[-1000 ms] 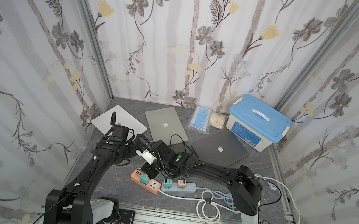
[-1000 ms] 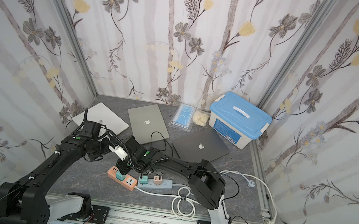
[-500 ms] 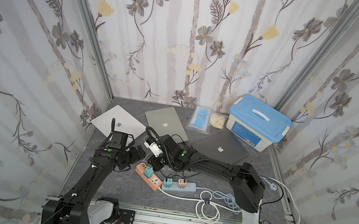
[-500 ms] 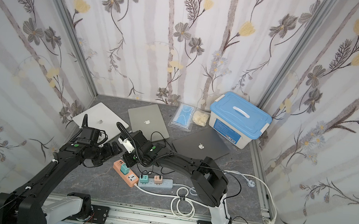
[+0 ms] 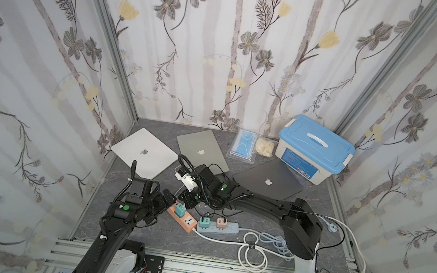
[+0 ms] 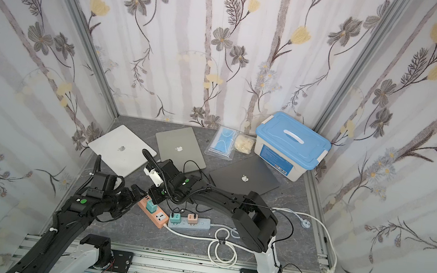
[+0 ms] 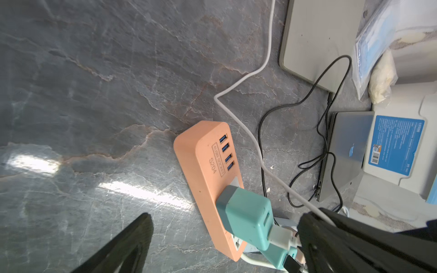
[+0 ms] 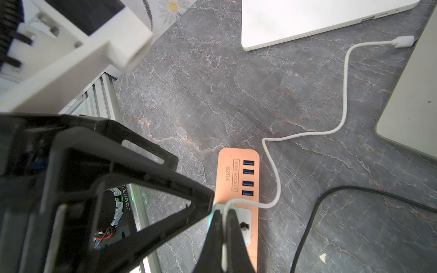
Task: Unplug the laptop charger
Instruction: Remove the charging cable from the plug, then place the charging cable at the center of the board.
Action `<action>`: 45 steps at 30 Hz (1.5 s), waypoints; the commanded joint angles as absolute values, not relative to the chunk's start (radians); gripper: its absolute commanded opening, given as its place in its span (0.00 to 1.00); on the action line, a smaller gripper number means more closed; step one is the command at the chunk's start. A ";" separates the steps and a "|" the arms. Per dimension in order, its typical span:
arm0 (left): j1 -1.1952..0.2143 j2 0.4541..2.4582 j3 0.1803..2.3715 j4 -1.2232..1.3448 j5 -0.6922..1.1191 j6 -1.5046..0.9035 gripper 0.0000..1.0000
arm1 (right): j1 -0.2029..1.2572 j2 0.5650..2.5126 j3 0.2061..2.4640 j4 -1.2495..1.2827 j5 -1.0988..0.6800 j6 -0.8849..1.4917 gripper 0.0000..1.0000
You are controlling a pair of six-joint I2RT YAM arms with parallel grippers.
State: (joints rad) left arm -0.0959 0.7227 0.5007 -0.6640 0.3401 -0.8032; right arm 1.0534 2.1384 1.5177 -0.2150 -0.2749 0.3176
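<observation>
left pincer (image 7: 225,216) apart, right pincer (image 8: 223,219) clamped on white cable (image 8: 344,99), teal charger (image 8: 213,214) in plain view

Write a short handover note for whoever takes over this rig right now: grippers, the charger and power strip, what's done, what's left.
Left gripper: jaws open, at the end of the orange power strip.
Right gripper: jaws shut on the white cable, right at the teal charger.
Done: cable gripped; charger sits plugged in the strip.
Left: probably brace the strip, then pull the charger out.
</observation>
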 commanded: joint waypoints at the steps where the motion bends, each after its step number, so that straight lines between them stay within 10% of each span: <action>1: -0.099 0.692 0.467 -0.681 0.335 -0.876 0.98 | 1.058 2.134 1.516 -0.151 -0.263 0.336 0.00; 45: -0.281 0.713 0.444 -0.666 0.183 -0.933 0.94 | 1.017 2.236 1.659 -0.228 -0.279 0.310 0.00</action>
